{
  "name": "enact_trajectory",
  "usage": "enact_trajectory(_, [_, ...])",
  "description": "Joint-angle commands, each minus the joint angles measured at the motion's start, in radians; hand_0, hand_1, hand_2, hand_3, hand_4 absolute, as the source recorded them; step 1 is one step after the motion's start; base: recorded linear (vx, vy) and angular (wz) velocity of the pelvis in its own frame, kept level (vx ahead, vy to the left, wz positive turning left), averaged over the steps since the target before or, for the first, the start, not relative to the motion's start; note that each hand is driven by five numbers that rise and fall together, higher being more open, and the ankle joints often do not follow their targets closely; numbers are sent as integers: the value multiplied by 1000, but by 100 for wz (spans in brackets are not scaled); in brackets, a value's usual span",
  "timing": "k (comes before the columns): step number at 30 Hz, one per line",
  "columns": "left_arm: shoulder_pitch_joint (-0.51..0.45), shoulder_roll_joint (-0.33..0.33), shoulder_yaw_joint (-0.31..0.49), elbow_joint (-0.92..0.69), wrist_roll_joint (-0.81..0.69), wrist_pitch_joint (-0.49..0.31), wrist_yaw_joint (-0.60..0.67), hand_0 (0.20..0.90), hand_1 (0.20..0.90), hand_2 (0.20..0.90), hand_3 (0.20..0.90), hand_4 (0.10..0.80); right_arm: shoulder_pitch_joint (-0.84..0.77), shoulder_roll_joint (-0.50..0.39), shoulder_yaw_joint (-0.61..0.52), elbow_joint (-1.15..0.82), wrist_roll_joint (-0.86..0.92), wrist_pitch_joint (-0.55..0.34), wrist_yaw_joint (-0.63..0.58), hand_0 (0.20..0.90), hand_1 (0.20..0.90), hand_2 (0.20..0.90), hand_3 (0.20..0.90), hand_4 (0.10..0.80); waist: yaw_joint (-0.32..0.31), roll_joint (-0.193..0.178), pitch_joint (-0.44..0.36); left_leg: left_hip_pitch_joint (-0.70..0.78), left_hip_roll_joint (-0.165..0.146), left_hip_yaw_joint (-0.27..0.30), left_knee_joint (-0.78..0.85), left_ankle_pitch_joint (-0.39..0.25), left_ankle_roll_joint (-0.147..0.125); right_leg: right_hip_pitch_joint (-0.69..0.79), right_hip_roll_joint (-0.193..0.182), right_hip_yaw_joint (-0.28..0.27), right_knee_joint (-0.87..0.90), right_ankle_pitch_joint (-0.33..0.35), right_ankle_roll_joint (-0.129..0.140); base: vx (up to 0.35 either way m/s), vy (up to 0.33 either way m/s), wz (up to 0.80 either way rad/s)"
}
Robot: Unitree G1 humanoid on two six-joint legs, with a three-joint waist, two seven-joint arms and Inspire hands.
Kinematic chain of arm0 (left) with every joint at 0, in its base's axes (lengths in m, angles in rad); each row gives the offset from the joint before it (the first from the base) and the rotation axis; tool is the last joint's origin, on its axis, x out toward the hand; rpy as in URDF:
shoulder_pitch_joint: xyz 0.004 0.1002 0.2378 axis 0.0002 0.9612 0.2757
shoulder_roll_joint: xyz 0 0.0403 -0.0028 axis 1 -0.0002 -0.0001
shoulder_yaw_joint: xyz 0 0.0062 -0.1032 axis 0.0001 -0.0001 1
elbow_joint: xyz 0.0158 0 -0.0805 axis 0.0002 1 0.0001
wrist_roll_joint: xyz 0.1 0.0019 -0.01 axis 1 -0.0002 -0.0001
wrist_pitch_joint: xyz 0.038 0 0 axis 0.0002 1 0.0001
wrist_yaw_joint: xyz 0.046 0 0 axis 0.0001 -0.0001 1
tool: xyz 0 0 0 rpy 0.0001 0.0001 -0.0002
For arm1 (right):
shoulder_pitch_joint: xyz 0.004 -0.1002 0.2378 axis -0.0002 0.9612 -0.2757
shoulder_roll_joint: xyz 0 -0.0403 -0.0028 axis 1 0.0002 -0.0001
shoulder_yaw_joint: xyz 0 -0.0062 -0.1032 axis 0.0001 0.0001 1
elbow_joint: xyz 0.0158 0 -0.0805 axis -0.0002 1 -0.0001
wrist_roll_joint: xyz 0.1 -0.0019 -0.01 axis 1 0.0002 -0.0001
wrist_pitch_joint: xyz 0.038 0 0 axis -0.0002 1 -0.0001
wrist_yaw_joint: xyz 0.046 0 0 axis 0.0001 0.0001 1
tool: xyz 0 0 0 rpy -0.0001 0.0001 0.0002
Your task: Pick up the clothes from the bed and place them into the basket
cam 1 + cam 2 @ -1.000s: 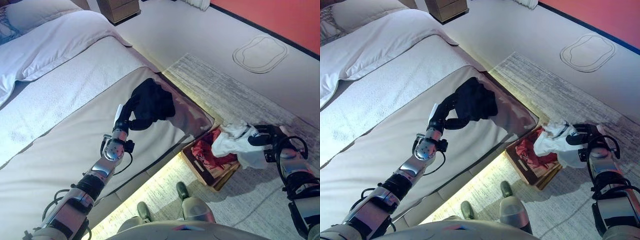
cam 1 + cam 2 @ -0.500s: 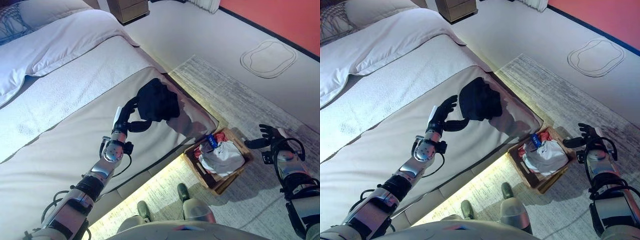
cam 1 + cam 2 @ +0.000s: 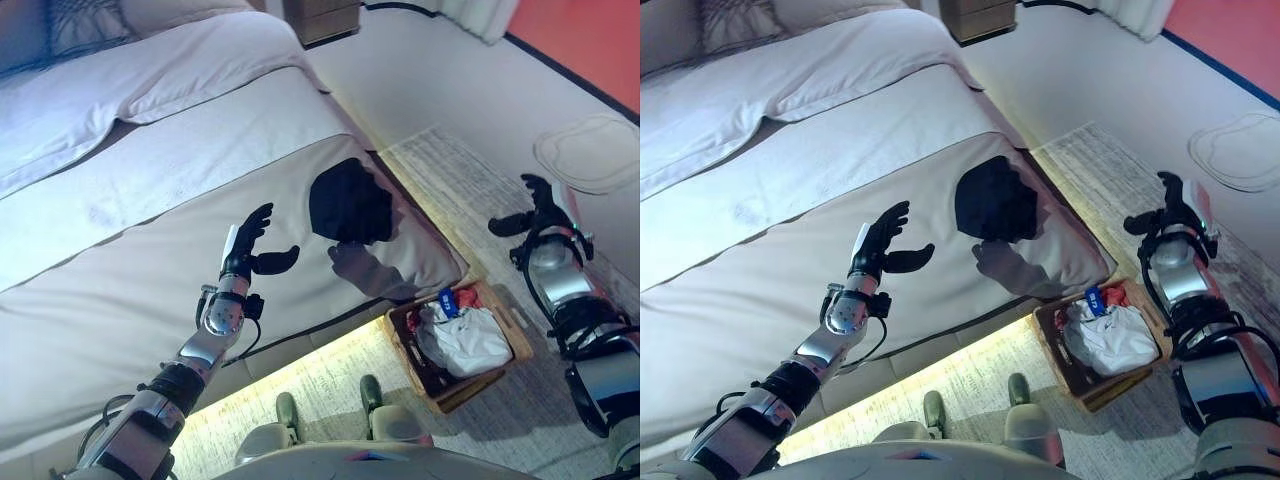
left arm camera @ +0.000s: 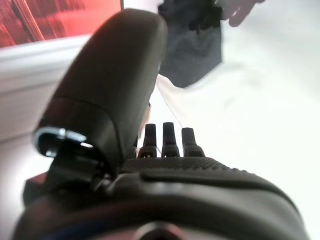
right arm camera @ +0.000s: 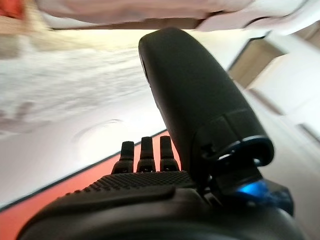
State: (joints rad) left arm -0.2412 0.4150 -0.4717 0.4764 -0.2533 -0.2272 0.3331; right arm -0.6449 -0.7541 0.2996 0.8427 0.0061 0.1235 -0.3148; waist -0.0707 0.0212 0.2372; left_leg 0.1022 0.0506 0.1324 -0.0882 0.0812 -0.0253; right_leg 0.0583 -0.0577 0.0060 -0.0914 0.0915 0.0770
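A black garment (image 3: 349,203) lies crumpled on the beige bed cover (image 3: 120,290) near the bed's right edge; it also shows in the left wrist view (image 4: 192,47). My left hand (image 3: 248,245) is open above the bed cover, left of the garment and apart from it. A wooden basket (image 3: 512,322) stands on the rug beside the bed and holds a white garment (image 3: 468,337) over red cloth. My right hand (image 3: 535,205) is open and empty, raised above the rug beyond the basket.
White pillows (image 3: 180,70) lie at the head of the bed. A wooden nightstand (image 3: 325,15) stands past the bed's corner. A pale striped rug (image 3: 470,190) runs along the bedside. A small light mat (image 3: 590,150) lies near the red wall.
My right hand let the white garment drop into the basket and rose away, open. My left hand moved away from the black garment, which still lies on the bed. The camera shifted.
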Motion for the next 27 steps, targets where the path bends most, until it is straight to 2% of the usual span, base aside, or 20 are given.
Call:
enact_trajectory(1, [-20,61,8,-143,16,-140,-24,900,900,900,900,800,-203,-130,97,-22,-64,-23,-10,900,900,900,900,800,56,-41,-63,-66,-10,-55,162,-183,-13,-86,-2,-64,155,-115,-34,-70,-20,33])
enact_trajectory(6, [-112,76,-12,-178,-17,-228,5,900,900,900,900,800,-501,-182,235,71,12,-16,-29,900,900,900,900,800,109,1,98,-291,-38,-109,337,-193,-10,-275,-26,-138,346,-181,-72,-279,-15,30])
enact_trajectory(9, [-120,79,-20,-211,-28,-261,12,900,900,900,900,800,-608,-189,300,124,23,-12,-21,900,900,900,900,800,122,24,154,-400,-61,-122,436,-206,0,-387,-39,-153,458,-211,-90,-170,-9,33])
enact_trajectory(13, [-112,89,-34,-271,13,-290,42,900,900,900,900,800,-664,-184,336,173,21,4,1,900,900,900,900,800,137,53,201,-500,-92,-140,556,-232,12,-475,-50,-162,584,-255,-113,-41,21,29])
enact_trajectory(19, [-116,111,-21,-332,-32,-283,65,900,900,900,900,800,-710,-154,333,243,8,19,-5,900,900,900,900,800,167,81,269,-626,-129,-144,713,-282,39,-581,-66,-175,753,-309,-129,-23,-14,10])
enact_trajectory(27, [-71,146,26,-416,-92,-269,93,900,900,900,900,800,-766,-143,329,304,80,30,13,900,900,900,900,800,207,106,283,-795,-140,-156,830,-298,57,-735,-62,-178,885,-344,-149,-3,-77,13])
